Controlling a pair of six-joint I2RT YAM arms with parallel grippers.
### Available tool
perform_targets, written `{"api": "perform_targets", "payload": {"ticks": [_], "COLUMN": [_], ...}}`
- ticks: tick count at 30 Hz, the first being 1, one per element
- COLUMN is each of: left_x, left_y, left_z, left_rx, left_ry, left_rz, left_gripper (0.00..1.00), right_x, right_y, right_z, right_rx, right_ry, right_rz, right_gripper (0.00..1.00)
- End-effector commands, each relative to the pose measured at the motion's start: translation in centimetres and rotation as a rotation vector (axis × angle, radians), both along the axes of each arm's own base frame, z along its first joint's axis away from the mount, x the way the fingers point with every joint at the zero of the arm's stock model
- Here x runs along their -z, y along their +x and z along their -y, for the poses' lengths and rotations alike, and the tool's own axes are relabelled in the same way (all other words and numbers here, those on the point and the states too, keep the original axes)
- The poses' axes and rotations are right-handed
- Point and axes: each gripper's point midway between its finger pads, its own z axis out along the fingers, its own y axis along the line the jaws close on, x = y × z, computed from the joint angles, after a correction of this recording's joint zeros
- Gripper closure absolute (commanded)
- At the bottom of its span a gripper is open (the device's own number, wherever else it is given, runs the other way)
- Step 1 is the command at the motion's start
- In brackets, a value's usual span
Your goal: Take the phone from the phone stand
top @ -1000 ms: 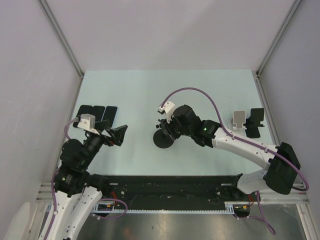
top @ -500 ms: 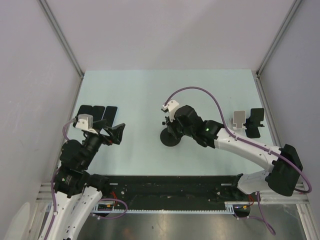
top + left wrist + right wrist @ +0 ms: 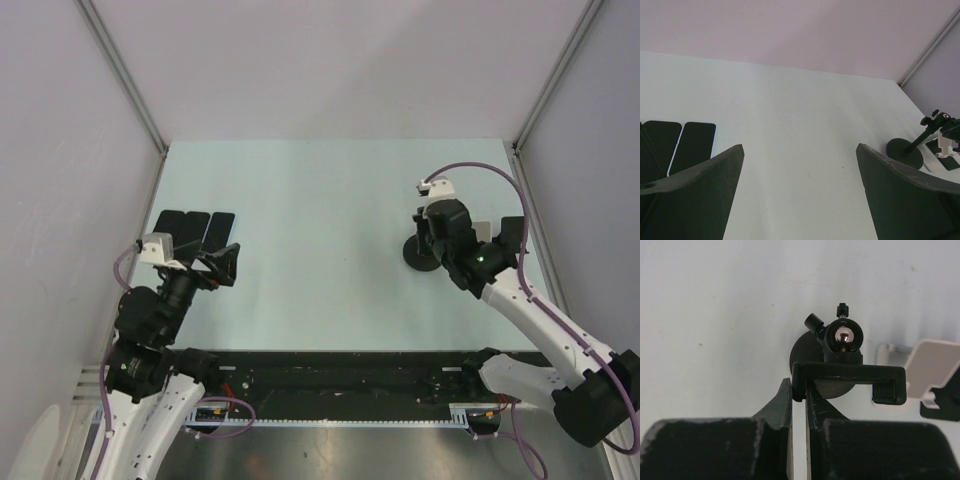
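The black phone stand [image 3: 847, 371], with its round base, thin stem, ball joint and clamp cradle on top, carries no phone: in the right wrist view the cradle is bare from end to end. The only phones in sight are three flat black phones [image 3: 195, 224] lying side by side on the pale blue-green bench [image 3: 320, 190] at its left side, well apart from the stand. I cannot tell which of them the task means. The right tool [image 3: 799, 390] is pressed nearly together, pinching the left end of the cradle between its fingers. The stand's base is over the right side of the bench, near a white stand [image 3: 481, 233] and a second black stand [image 3: 515, 238]. Whether the base rests on the bench or hangs just above it is not clear. The left tool [image 3: 800, 147] is spread wide and holds nothing, hovering just on the near side of the phones. By my reading the removal itself is done, and the step in hand is putting the emptied stand aside with the others. The next move would call for setting the base flat on a bare patch beside them without knocking the white one. The fingers would then need to spread so the cradle is let go cleanly and the stand does not tip.
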Motion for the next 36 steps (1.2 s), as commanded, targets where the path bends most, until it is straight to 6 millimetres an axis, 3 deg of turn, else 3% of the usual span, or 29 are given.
{"api": "perform_targets", "payload": {"ticks": [1,5,16,28,29,30,36], "left_x": [-0.7,-1.0,-0.6,-0.5,-0.5,-0.5,-0.5], "left_y": [-0.1,-0.5,-0.5,-0.5,-0.5,-0.5,-0.5], "left_z": [-0.1,-0.2,-0.4,-0.8,-0.8,-0.9,-1.0], "left_rx": [-0.016,-0.013,-0.020,-0.042,-0.044,-0.045,-0.051], "left_ry": [-0.057,-0.076,-0.057,-0.047,-0.045,-0.044,-0.028], "left_rz": [0.009,0.025,0.020,0.017,0.016,0.016,0.017], "left_gripper": [0.00,0.00,0.00,0.00,0.00,0.00,0.00], "right_x": [-3.7,-3.1,-0.6,-0.6,-0.6,-0.7,-4.1], "right_y": [1.1,1.2,1.2,1.2,1.1,1.0,-0.1], "right_z": [2.5,4.5,5.7,4.9,5.0,5.0,5.2], "right_rx": [0.094,0.143,0.135,0.077,0.082,0.081,0.073], "right_ry": [0.094,0.103,0.154,0.193,0.196,0.199,0.229], "right_rz": [0.131,0.119,0.078,0.091,0.091,0.093,0.169], "right_gripper": [1.00,1.00,1.00,0.99,0.95,0.82,0.34]}}
